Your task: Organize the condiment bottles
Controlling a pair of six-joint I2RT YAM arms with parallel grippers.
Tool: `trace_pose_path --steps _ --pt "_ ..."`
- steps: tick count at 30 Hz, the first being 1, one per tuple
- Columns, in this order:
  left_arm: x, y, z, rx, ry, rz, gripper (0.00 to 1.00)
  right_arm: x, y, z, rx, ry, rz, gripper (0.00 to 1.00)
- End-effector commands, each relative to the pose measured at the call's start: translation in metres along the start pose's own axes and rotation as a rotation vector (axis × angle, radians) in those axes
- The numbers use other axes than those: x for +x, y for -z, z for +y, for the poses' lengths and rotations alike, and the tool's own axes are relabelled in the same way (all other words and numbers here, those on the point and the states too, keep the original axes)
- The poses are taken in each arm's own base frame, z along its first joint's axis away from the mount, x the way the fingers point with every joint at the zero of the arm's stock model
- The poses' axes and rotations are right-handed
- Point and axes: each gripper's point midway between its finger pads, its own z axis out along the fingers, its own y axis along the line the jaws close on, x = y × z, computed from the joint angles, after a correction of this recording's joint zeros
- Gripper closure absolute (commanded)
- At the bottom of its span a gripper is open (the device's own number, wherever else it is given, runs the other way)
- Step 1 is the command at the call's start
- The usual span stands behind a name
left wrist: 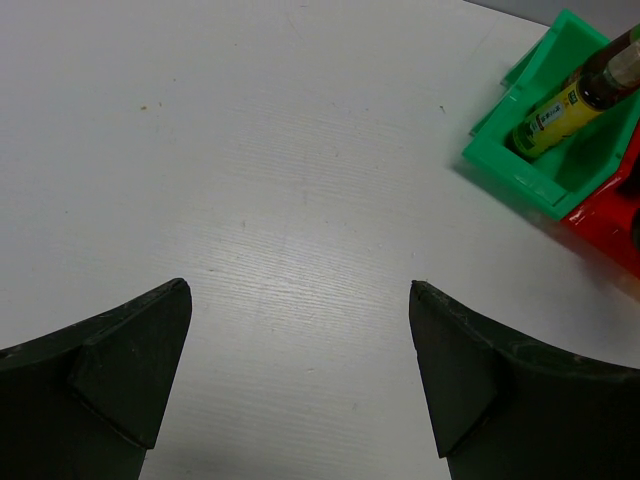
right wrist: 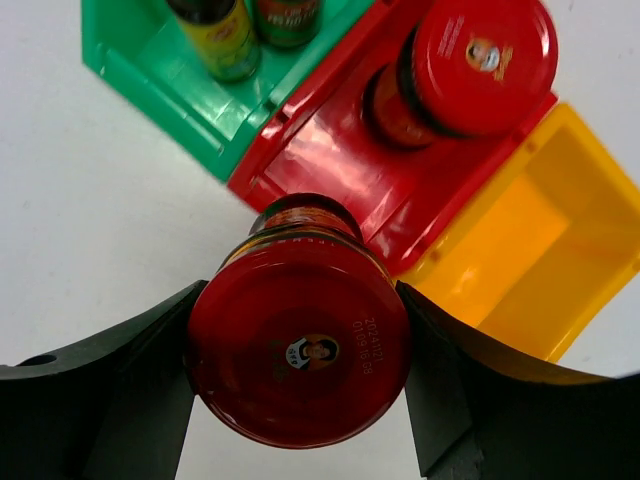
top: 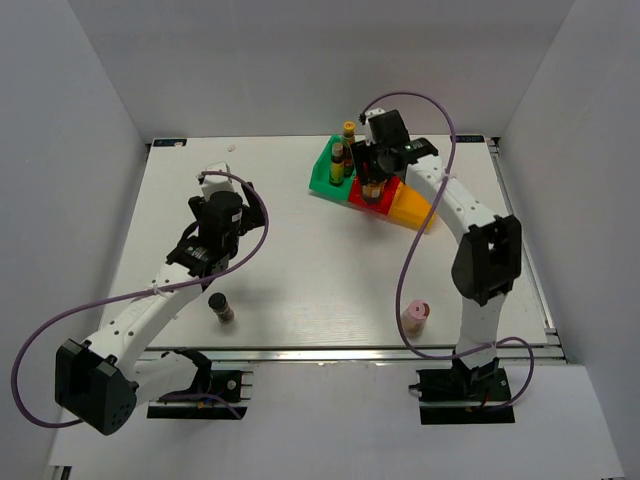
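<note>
My right gripper (right wrist: pixel 300 340) is shut on a squat red-lidded jar (right wrist: pixel 298 345), holding it at the near end of the red bin (right wrist: pixel 330 150); I cannot tell if the jar touches the bin. A second red-lidded jar (right wrist: pixel 480 65) stands in that bin. Two slim bottles, one yellow-capped and one tan-capped, stand in the green bin (top: pixel 322 178). The black-capped shaker (top: pixel 221 307) and the pink-capped bottle (top: pixel 415 316) stand on the table near the front. My left gripper (left wrist: pixel 298 290) is open and empty over bare table, left of the bins.
The yellow bin (top: pixel 415 211) sits right of the red bin (top: pixel 385 200) and holds nothing. The three bins stand side by side at the back of the white table (top: pixel 300 260). Grey walls enclose the table on three sides.
</note>
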Motion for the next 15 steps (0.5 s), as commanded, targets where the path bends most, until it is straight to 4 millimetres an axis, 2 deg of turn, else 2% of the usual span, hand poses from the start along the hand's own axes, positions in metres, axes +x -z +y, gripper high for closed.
trace_pose_path --steps 1,2,6,11,15 --pt "-0.007 0.001 0.007 -0.028 0.007 -0.028 0.02 -0.062 0.002 -0.010 0.015 0.051 -0.169 0.70" --pt "-0.007 0.000 0.006 -0.029 0.005 -0.025 0.02 -0.072 0.002 -0.015 0.028 0.047 -0.191 0.70" --pt "-0.005 -0.003 0.006 -0.035 -0.004 -0.019 0.02 -0.082 -0.017 -0.029 0.058 0.054 -0.229 0.71" --pt "-0.003 -0.005 0.006 -0.041 -0.014 -0.013 0.02 -0.077 -0.031 -0.041 0.095 0.070 -0.219 0.71" --pt "-0.002 -0.005 0.007 -0.043 -0.015 -0.013 0.02 -0.065 -0.042 -0.046 0.102 0.067 -0.188 0.68"
